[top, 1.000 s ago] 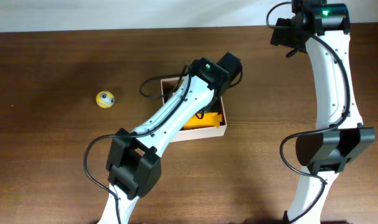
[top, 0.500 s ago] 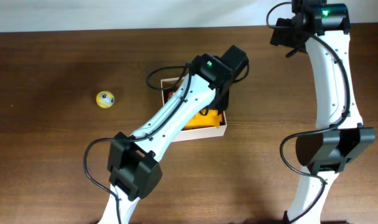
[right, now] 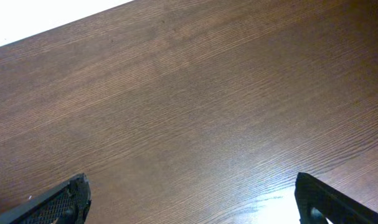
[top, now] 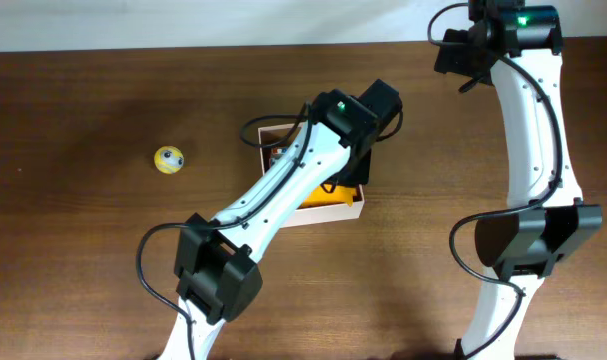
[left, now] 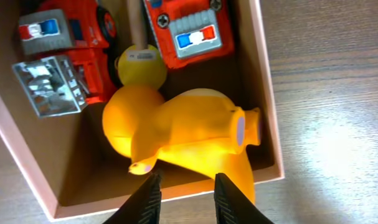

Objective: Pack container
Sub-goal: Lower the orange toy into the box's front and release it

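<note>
Left pincer [left: 185, 198] hangs over the container [left: 264, 87] mid-surface, fingers narrowly apart, gripping nothing. The orange duck [left: 195, 130] lies inside by the red trucks [left: 192, 34]. A yellow ball [top: 169, 159] waits at the container's nine o'clock, likely the next pickup. Right pincer [right: 190, 180] gapes wide at one o'clock, empty.

You've got a dark brown wood-grain desk [top: 73, 250] here. Sitting straight on it near the middle is the square, shallow, white-walled cardboard container [top: 328, 213]. Well off to its left there's a small round yellow toy ball [top: 169, 159] with a pale spot, out on bare wood and touching nothing.
</note>
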You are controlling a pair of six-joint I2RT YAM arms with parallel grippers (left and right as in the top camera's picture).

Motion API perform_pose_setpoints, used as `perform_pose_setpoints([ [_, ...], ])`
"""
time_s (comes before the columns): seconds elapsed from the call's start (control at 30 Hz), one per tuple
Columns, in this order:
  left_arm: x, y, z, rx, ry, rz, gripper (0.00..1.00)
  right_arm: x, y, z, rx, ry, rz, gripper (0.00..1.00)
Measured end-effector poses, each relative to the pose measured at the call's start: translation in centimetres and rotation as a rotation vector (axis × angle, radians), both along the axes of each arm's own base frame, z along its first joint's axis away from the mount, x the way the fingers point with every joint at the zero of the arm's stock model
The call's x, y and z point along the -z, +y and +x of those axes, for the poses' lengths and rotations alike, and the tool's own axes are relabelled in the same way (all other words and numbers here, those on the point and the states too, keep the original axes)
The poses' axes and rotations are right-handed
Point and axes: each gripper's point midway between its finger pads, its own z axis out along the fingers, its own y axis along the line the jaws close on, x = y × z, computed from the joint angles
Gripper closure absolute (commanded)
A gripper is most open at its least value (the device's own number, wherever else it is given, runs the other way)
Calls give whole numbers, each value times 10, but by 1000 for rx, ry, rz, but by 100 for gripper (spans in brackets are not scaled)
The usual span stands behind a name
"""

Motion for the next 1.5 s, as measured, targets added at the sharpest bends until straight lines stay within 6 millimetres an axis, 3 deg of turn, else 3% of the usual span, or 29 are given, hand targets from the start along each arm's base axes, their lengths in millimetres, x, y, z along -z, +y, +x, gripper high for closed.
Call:
perform_pose_setpoints([
  [0.43,50,-4,-7,4,57,-5,70,0,0,0,1,0,0,1],
  [0.97,53,-12,0,7,31,-39,70,0,0,0,0,0,0,1],
  [1.23,83,-18,-6,23,107,-33,70,0,0,0,0,0,0,1],
  [1.5,84,-20,-6,25,113,-44,70,0,0,0,0,0,0,1],
])
